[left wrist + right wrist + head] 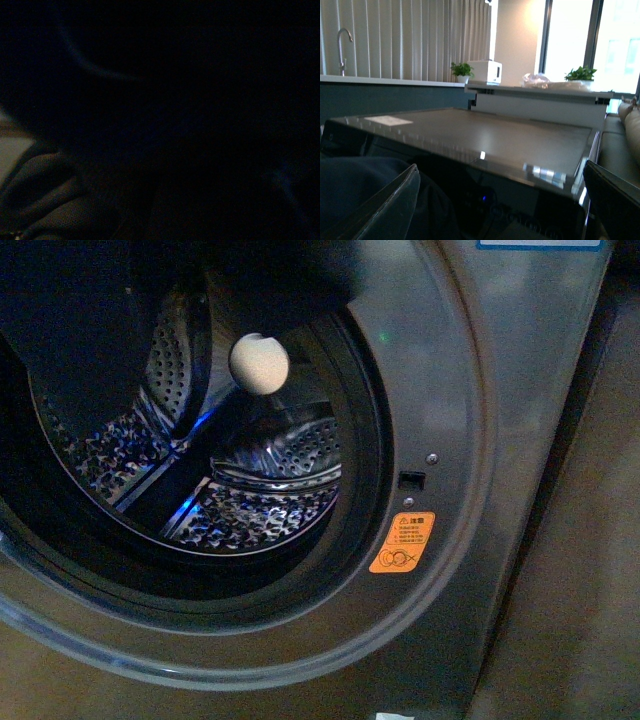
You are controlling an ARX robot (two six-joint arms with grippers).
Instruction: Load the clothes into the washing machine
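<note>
The washing machine [500, 390] fills the front view, its round door opening uncovered and its perforated steel drum [250, 500] lit blue inside. The clothes [80, 330], dark navy fabric, hang over the upper left of the opening and into the drum. A pale round ball [259, 363] shows at the fabric's lower edge. My left gripper is hidden in the fabric, shut on the clothes; the left wrist view is dark. My right gripper [500, 170] is open and empty above the machine's top [485, 135], with the clothes [355, 185] beside its black finger [395, 200].
An orange sticker [402, 542] marks the door rim beside the latch hole [411, 480]. A brown upright surface stands right of the machine. Behind it stand a counter with a tap [342, 42], a white appliance [485, 71], plants and a sofa [625, 130].
</note>
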